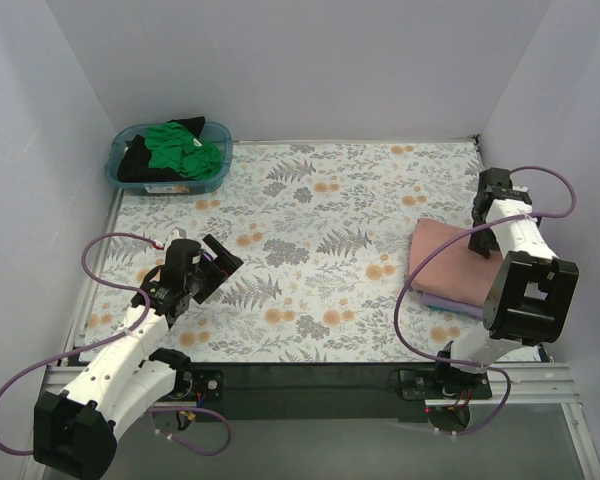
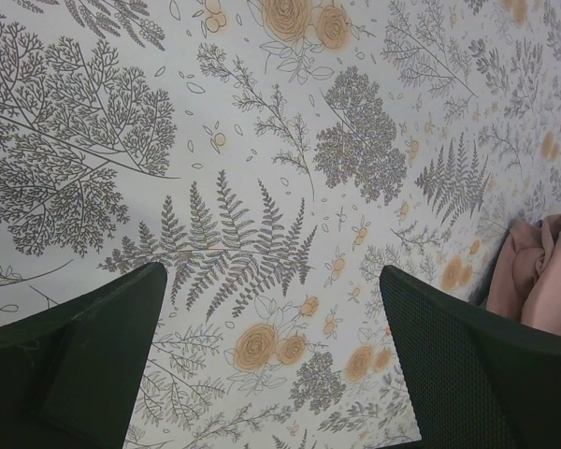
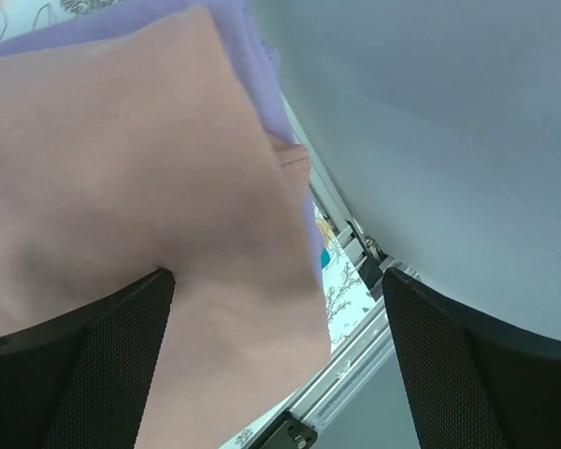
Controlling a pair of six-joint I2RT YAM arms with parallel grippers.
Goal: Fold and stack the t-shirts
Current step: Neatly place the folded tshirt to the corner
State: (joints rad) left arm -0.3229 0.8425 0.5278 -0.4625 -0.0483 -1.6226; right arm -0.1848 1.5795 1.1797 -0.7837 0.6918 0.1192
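A folded dusty pink t-shirt (image 1: 452,262) lies on a folded lavender t-shirt (image 1: 450,303) at the right of the table. Both fill the left half of the right wrist view, the pink one (image 3: 122,187) over the lavender one (image 3: 262,65). My right gripper (image 1: 490,195) is open just above the pink shirt's far right corner, holding nothing. A green t-shirt (image 1: 185,150) and a black t-shirt (image 1: 135,160) lie crumpled in the teal basket (image 1: 220,135) at the far left. My left gripper (image 1: 218,268) is open and empty above the bare floral cloth (image 2: 262,187). The pink shirt also shows at the right edge of the left wrist view (image 2: 542,271).
White walls close in the table at the back and both sides. A metal rail (image 3: 346,374) runs along the table's edge beside the stack. The floral cloth (image 1: 320,250) covers the whole table.
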